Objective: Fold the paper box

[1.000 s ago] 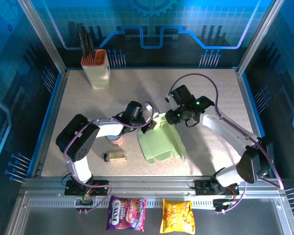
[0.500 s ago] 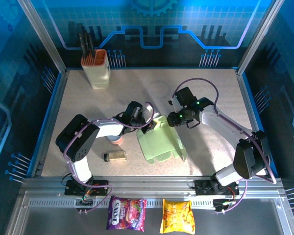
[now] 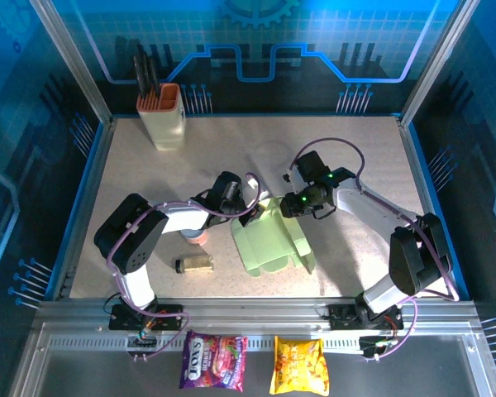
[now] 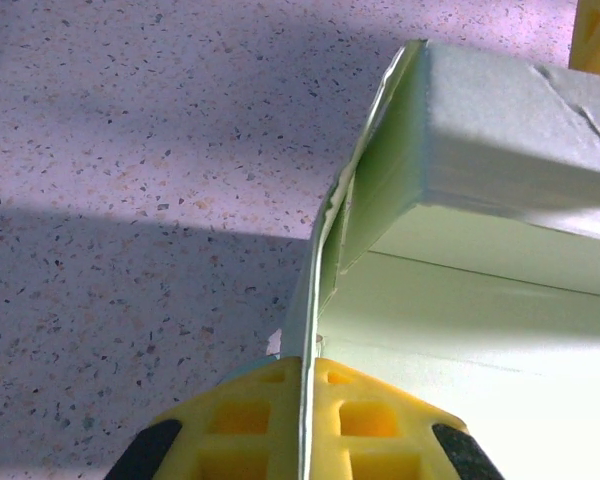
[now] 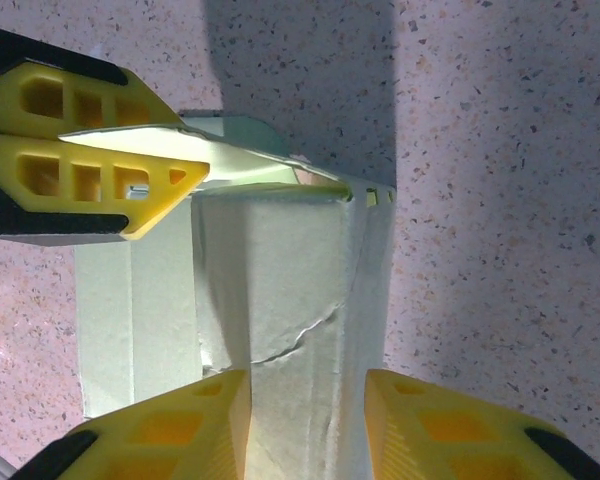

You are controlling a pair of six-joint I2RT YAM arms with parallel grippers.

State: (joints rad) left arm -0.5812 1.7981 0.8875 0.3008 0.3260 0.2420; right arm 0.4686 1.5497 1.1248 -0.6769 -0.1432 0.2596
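Two pincers work on one box. The left pincer [image 4: 305, 405] is closed on the paper box [image 3: 269, 240]: in its wrist view a thin upright edge of pale green card is pinched flat between its yellow fingers. Just ahead of those fingers the card rises into a side wall that is rolled over at the top.

The right pincer [image 5: 306, 405] faces it from the other side. Its jaws stand part way apart around that same rolled-over wall, and a crease runs across the card between them. I cannot tell whether they squeeze the wall or only straddle it.

My judgement is that the step in hand is forming one side wall, with the left pincer anchoring the card and the right one shaping it. The next move probably calls for pressing the wall down and inward until it locks. The left grip must hold firm, or the light card will slide on the table [image 3: 355, 157].

Farther out there are:
- one small jar [image 3: 194, 264] lying near the left arm
- one knife holder [image 3: 164, 116] well beyond the left pincer
- two snack packets [image 3: 213, 361] behind the arm bases
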